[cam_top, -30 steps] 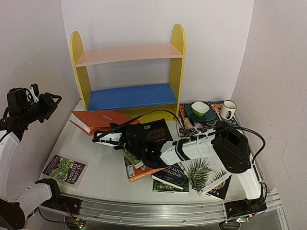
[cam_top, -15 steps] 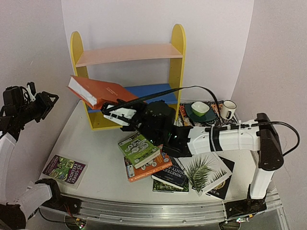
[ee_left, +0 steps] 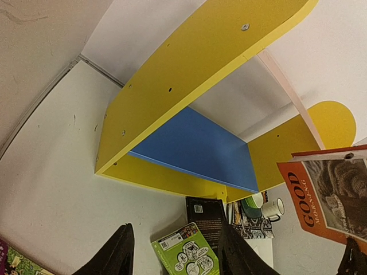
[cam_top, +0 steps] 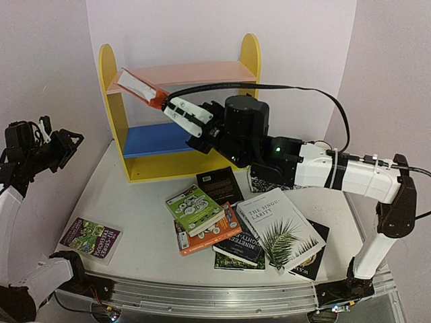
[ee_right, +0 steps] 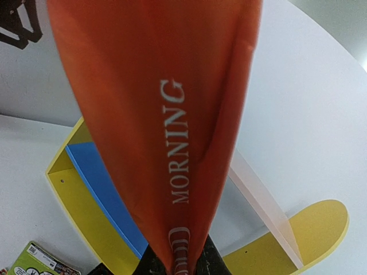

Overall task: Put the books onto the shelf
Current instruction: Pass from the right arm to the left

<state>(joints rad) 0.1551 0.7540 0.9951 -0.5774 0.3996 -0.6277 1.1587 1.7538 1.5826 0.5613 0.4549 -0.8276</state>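
A white table (cam_top: 114,195) fronted by a metal rail (cam_top: 222,298) stands against pale, bare walls (cam_top: 303,40). Seen from the left wrist camera, a white mug (ee_left: 275,207) with a dark rim stands just beside a green bowl (ee_left: 250,204) at the table's far right, with a black-and-white patterned cloth (ee_left: 246,227) showing beneath them.

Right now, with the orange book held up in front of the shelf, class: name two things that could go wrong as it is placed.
1. The right tool pinches the orange book at one end only, and the book sticks out tilted. It may slip or swing.
2. The book's far end appears level with the pink top board, beside the left yellow side panel. It could strike either and shove the shelf.
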